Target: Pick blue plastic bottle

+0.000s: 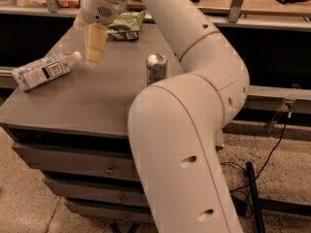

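Observation:
The blue plastic bottle (46, 70) lies on its side at the left edge of the grey cabinet top (82, 103), white cap pointing right, with a pale label bearing a dark square. My gripper (95, 46) hangs above the top, just right of the bottle's cap and apart from it. It holds nothing that I can see. My arm sweeps down from the upper middle across the right of the view.
A silver drink can (157, 68) stands upright mid-top, right of the gripper. A green snack bag (125, 25) lies at the back. Drawers sit below the top. A shelf rail runs behind. Cables lie on the floor at the right.

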You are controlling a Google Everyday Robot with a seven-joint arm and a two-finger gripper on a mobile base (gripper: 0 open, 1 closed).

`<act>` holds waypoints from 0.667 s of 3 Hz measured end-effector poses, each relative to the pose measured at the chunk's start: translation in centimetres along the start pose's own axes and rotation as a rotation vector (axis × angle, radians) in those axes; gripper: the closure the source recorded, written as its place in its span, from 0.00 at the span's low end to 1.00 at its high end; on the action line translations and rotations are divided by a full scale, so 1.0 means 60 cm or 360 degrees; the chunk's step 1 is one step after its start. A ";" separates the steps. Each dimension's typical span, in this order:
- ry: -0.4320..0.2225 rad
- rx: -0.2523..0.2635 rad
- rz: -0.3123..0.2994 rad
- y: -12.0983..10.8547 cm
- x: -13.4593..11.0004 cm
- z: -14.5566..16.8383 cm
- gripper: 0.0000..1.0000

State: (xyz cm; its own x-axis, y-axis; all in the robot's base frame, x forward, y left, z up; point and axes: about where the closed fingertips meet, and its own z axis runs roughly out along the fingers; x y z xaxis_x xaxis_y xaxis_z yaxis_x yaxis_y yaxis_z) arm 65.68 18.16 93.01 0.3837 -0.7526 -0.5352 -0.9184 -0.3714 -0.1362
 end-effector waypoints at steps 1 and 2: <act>-0.0008 0.0129 -0.0008 -0.041 -0.048 -0.006 0.00; 0.0110 0.0172 0.0079 -0.053 -0.048 0.014 0.00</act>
State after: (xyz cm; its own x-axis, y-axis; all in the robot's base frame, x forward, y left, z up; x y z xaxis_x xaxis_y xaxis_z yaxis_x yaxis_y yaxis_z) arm 67.41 21.94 94.29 0.3400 -0.8055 -0.4854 -0.9400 -0.2749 -0.2022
